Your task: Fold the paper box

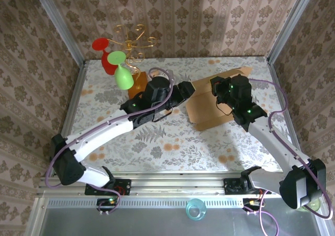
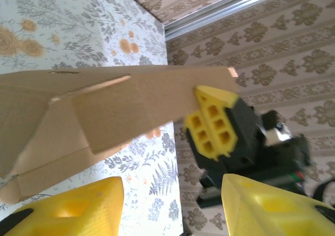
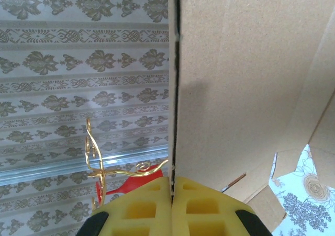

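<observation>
Right hand: clenched on a raised panel edge of the paper box.
Left hand: released, fingers spread, just beside the box's left flap.
Paper box: partly folded, on the desk, right half, toward the far edge.

Top view: bright, even overhead light, sharp throughout; soft shadows on bench left of and below paper box. Left wrist view: washed-out bench above box, blur right of it. Right wrist view: shaded band along box edge.
</observation>
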Available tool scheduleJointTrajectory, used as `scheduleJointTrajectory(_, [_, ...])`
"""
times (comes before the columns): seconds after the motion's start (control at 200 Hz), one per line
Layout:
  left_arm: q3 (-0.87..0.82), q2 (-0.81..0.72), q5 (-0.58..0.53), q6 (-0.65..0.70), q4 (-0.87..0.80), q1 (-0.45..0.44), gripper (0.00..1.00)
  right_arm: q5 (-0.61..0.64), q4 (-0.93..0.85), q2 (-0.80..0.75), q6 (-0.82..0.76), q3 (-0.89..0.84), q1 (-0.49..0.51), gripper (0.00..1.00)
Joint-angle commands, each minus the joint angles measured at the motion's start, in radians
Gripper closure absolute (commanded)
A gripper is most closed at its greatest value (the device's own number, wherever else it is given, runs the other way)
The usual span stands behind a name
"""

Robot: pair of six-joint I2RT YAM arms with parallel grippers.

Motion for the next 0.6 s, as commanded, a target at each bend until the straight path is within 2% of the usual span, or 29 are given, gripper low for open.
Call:
scheduleJointTrajectory(0.0, [0.05,-0.033,-0.033,0.041,-0.053,-0.003,0.47,0.018,0.047,-0.014,-0.024,-0.01,-0.005,1.0])
scheduleJointTrajectory(0.375, [0.15,0.097,0.011,0.025,-0.053,0.017,0.46,0.013,0.064,-0.015,-0.008,-0.021,0.004,1.0])
scheduleJointTrajectory(0.59, [0.131,0.116,-0.032,-0.029,-0.055,0.018,0.47,0.005,0.086,-0.008,0.003,-0.033,0.004,1.0])
